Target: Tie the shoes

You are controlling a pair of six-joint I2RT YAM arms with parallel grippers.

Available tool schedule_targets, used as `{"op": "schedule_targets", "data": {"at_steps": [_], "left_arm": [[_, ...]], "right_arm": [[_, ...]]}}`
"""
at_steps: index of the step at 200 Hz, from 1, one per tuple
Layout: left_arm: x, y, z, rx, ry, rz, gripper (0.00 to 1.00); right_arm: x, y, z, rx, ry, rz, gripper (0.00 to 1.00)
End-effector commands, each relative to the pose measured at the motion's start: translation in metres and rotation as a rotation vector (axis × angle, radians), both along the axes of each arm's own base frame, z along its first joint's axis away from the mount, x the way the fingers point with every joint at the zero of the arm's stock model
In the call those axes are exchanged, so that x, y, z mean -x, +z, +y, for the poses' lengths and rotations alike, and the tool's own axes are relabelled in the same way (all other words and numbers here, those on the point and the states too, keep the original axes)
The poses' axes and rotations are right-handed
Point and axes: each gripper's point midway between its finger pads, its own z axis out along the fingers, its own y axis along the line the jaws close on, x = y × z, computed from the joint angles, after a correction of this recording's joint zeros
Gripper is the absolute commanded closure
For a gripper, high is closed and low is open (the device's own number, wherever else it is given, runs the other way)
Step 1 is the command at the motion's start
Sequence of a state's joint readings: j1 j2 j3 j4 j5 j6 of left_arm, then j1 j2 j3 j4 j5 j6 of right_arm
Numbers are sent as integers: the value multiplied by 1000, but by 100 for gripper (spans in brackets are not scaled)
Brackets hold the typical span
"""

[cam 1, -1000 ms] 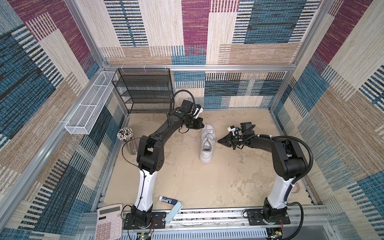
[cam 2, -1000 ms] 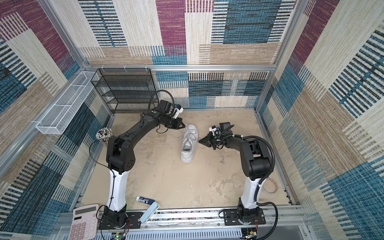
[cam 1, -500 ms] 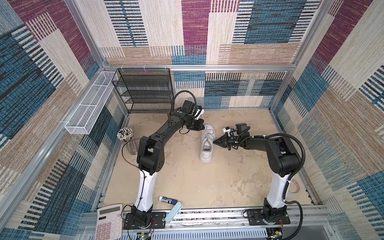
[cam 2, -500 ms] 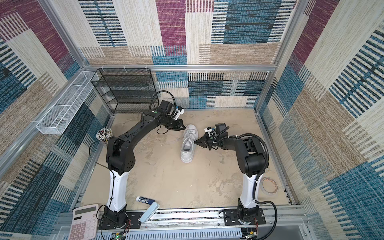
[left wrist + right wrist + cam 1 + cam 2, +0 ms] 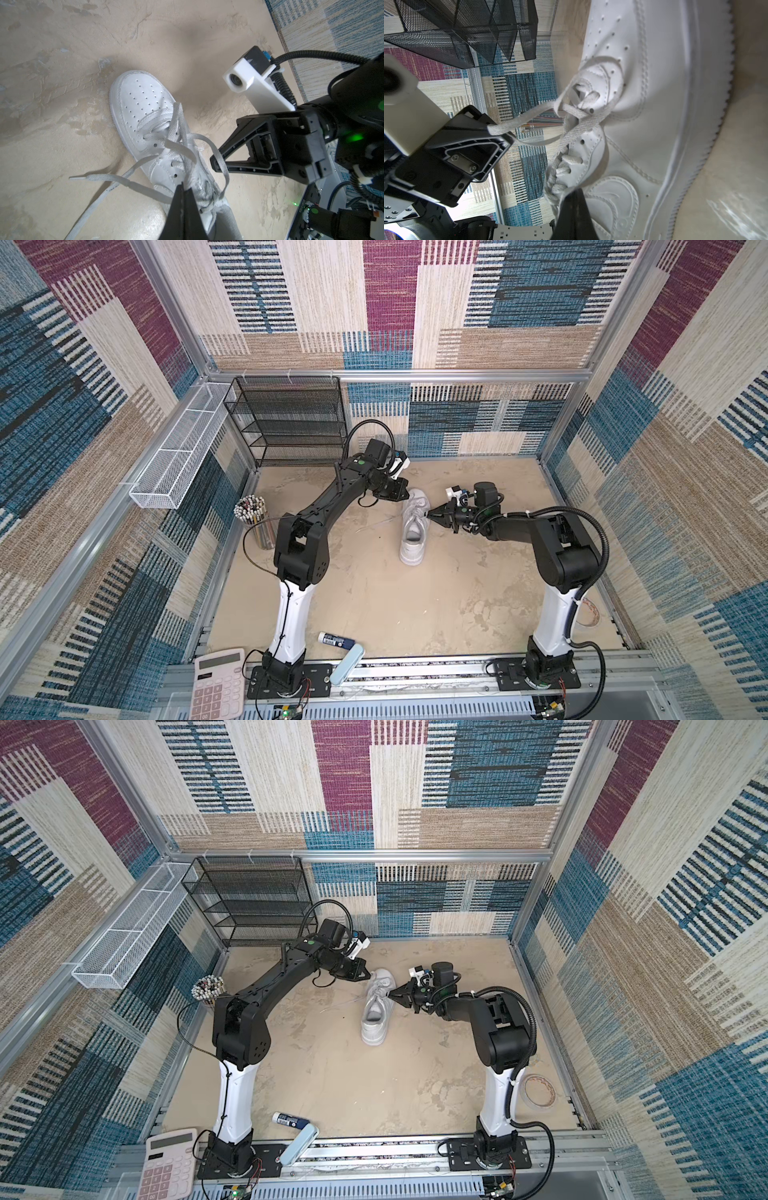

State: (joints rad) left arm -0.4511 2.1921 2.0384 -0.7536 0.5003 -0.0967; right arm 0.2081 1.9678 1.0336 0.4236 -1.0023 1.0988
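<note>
Sneaker position: I find the sneaker at the centre of both top views, on the sandy floor, toe toward the upper edge.
Left gripper: the left gripper is clamped tight just beside the toe. The right wrist view shows a strand of the laces pinched at its tip.
Right gripper: the right gripper is closed tight against the sneaker's right flank. The left wrist view shows a lace loop caught at its tip.
Hard to make out: in both top views I cannot resolve either grip, because the laces merge with the white upper. One loose end trails on the floor.
Hidden: my own closed fingers cover part of the sneaker's middle in the left wrist view.
Cut off: the calculator runs past the lower edge. The tape roll sits lower right, near the right arm's base.
Edges: black mesh shelf at the upper left. The pen cup is close beside the left arm's elbow.
Open room: bare floor spreads through the lower centre, between the two arm bases.
</note>
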Motion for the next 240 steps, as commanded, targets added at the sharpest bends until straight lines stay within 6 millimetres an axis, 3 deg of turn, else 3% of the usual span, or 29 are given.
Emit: {"op": "schedule_targets", "data": {"at_steps": [1,77,200,240], "left_arm": [[5,4,0,-14,-30,-17,100],[14,1,-1,-62,-75,-35,100],[26,-4,3,-131,-143,-77,100],[34,-4,-4,-162,-200,-119,100]], "right_arm": [[-4,17,5,-61,8,-50,96],[-4,27,14,-119,5,-74,86],[-11,31,19,-168,-10,-83,77],[-11,30,21,-177,-1,-78,76]]}}
